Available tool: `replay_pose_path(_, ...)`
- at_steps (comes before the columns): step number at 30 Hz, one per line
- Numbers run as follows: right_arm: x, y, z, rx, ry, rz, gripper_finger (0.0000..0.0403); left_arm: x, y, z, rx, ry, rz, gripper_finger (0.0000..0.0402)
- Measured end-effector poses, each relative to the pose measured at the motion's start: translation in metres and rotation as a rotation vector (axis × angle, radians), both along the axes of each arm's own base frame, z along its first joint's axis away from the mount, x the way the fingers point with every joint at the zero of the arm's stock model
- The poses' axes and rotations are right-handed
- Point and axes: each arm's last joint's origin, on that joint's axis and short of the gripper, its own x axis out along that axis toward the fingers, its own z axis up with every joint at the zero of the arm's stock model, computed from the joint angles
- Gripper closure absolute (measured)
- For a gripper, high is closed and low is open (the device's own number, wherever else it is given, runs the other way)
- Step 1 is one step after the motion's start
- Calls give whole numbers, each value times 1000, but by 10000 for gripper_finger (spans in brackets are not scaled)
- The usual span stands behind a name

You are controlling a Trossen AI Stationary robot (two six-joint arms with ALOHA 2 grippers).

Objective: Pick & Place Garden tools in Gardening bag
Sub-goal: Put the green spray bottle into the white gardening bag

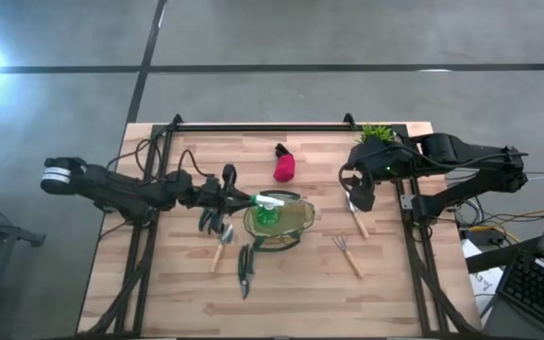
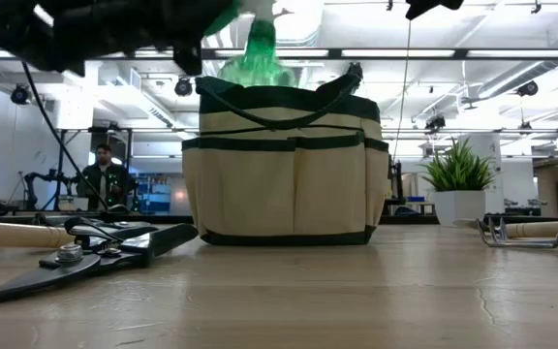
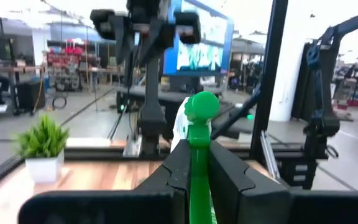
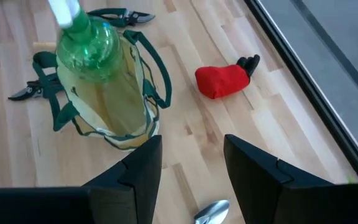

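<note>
Left gripper [image 1: 249, 199] fingers clamp the translucent green plastic spray bottle [image 1: 270, 210] above the round olive-tan fabric bag [image 1: 291, 225]; right gripper [image 4: 191, 163] fingers partly open, empty.

I hold the see-through green plastic spray bottle [image 1: 270, 210] with its white top right over the open mouth of the round tan cloth bag [image 1: 291, 227] with the dark green rim and thin loop handles. The bag stands up straight in the middle of my table. The black pruning shears [image 1: 245, 269] lie flat just beside the bag. A wood-handled tool [image 1: 219, 251] lies near them. The little wood-handled rake [image 1: 347, 253] lies on the other side of the bag. The wood-handled silver trowel [image 1: 357, 219] lies near the rake. The red-and-black piece [image 1: 283, 165] rests farther back.
</note>
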Motion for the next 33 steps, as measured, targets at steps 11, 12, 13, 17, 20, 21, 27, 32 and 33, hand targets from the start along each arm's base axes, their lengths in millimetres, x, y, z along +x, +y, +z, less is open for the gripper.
replay_pose_path(11, 0, 0, 0, 7, -1, -13, 238, -7, -4, -32, -7, 65, 6, 367)
replay_pose_path(12, 0, 0, 0, 7, -1, -13, 237, -10, -4, -34, -9, 58, 6, 367)
replay_pose_path(13, 0, 0, 0, 9, -2, -15, 236, -12, -4, -37, -10, 52, 8, 367)
replay_pose_path(17, 0, 0, 0, 10, -3, -15, 238, -22, -4, -44, -11, 9, 10, 367)
replay_pose_path(20, 0, 0, 0, 19, -6, -26, 243, -29, -4, -49, -10, -3, 13, 367)
replay_pose_path(21, 0, 0, 0, 24, -8, -31, 244, -30, -4, -50, -10, -3, 13, 367)
replay_pose_path(27, 0, 0, 0, 35, -13, -45, 247, -36, -4, -60, 16, 29, 18, 367)
replay_pose_path(32, 0, 0, 0, 46, -17, -58, 244, -39, -4, -64, 28, 42, 20, 367)
replay_pose_path(33, 0, 0, 0, 49, -18, -61, 243, -40, -4, -66, 29, 47, 20, 367)
